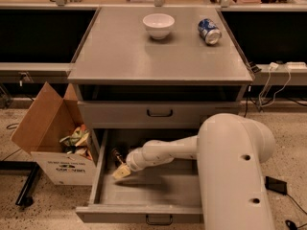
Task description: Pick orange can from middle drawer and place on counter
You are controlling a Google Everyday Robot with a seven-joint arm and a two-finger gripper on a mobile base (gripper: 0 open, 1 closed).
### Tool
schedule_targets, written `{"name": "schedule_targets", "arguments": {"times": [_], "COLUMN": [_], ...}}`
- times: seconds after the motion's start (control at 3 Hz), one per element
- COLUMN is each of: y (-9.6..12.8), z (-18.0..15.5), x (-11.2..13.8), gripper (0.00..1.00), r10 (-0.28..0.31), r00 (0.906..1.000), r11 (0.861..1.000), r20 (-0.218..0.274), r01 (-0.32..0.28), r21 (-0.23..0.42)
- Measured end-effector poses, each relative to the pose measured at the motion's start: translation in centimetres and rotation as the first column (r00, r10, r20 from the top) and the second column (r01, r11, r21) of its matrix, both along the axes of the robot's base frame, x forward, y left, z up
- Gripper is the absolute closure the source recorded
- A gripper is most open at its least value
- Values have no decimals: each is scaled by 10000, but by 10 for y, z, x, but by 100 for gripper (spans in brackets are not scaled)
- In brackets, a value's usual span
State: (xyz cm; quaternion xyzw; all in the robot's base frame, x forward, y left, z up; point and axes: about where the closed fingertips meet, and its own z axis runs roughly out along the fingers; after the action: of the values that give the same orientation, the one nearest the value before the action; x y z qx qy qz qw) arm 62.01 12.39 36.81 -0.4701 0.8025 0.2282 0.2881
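Observation:
The middle drawer (pixel 103 174) is pulled open at the bottom of the grey cabinet. The orange can (pixel 116 155) lies at the drawer's left side near the back; it is small, dark golden and partly hidden by my wrist. My gripper (pixel 121 172) reaches down into the drawer from the right, and its pale yellow tip is just in front of the can. The counter (pixel 124 56) is the flat grey top of the cabinet, above the drawers.
A white bowl (pixel 158 25) and a blue and white can (pixel 209 31) on its side are on the counter's far part. A closed drawer (pixel 159 113) is above the open one. An open cardboard box (pixel 53 138) of rubbish stands left of the cabinet. My large white arm (pixel 235 171) covers the drawer's right side.

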Motion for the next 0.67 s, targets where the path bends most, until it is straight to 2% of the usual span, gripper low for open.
{"name": "schedule_targets", "arguments": {"times": [0.67], "y": [-3], "z": [0], "x": [0], "gripper": [63], "r10": [-65], "r00": [10000], "r11": [10000], "r20": [9], "r01": [65], "r21": [9]}}
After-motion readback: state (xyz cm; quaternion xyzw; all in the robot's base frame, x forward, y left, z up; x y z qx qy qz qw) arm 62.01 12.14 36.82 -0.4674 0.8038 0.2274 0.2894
